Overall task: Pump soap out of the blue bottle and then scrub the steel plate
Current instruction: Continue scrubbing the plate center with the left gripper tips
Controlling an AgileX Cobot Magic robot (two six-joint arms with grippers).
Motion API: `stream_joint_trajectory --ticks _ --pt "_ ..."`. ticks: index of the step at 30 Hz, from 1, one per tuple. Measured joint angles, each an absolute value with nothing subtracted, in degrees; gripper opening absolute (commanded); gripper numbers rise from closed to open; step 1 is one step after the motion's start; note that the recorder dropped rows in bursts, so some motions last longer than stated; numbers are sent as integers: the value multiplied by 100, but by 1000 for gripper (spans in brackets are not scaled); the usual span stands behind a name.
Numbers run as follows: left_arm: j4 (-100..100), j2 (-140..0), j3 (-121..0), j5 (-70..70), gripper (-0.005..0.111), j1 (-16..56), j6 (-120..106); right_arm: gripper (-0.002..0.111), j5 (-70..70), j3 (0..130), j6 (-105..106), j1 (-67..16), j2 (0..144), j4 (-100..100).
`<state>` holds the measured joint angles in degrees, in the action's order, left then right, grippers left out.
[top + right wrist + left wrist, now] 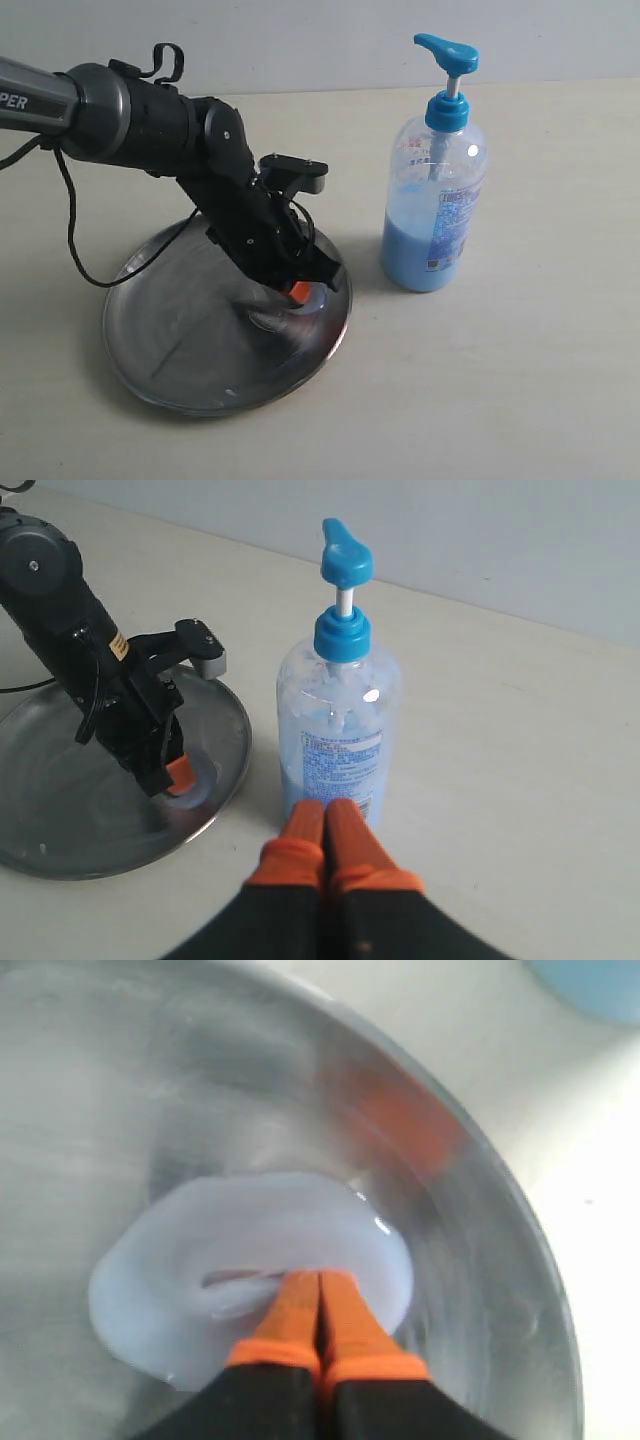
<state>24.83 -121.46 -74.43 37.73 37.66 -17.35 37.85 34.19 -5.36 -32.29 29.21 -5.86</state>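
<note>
Pale-blue soap puddle [250, 1230] on round shiny steel plate [170, 350] — pumping looks done.
Closed left fingers [295, 1315] touch it; closed, empty right fingers [300, 842] near the tall clear blue-pump bottle [435, 210] — scrubbing remains.

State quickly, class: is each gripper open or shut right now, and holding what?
Left gripper: shut, holding nothing, tips in the soap.
Right gripper: shut, holding nothing.

Exterior view: high, oblique. Left wrist view: close above the steel plate [90, 1090] (shared by all views); right wrist view: high, set back.
</note>
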Motion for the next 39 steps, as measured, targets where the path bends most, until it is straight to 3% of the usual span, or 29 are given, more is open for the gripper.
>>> stream_joint_trajectory --ticks 19,31,39 --pt "2441 -12166 -7424 3715 0 3264 -1545 0 3790 3419 -536 -3229 2921 -582" --pt "2577 -12155 -7448 4481 0 3463 -1625 0 3800 3419 -536 -3229 2921 -572" --pt "3220 -12188 -7415 3839 0 3714 -1859 0 3800 3419 -536 -3229 2921 -572"
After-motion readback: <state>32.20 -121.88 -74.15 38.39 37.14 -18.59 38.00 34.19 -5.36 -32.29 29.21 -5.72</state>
